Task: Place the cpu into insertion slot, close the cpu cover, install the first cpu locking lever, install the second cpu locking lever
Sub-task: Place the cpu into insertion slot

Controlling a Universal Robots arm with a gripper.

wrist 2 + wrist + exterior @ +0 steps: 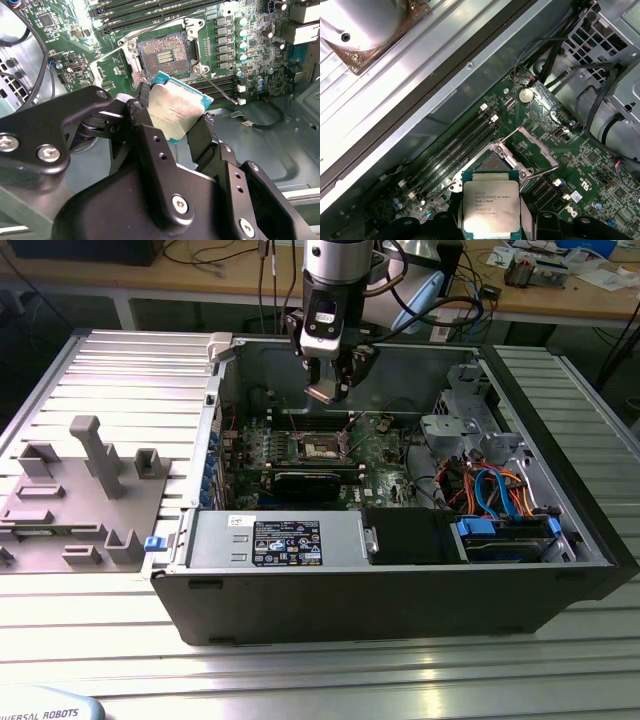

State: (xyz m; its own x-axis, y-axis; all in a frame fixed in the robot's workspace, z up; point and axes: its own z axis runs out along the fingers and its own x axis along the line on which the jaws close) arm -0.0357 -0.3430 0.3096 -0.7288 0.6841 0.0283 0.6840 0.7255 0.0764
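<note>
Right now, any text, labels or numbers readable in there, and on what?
On the cpu, held in the gripper: several printed lines, too small to quote.
On the black label of the power supply: logos and fine print, unreadable.
On the white sticker beside it: unreadable.
On the circuit board: tiny white markings, unreadable.
On the pale casing at the exterior view's lower left: lettering cut off by the edge.

Ribbed aluminium table (400, 670) caught bright glare; wooden table (200, 282) behind it held loose cables (215, 255) and clutter.
</note>
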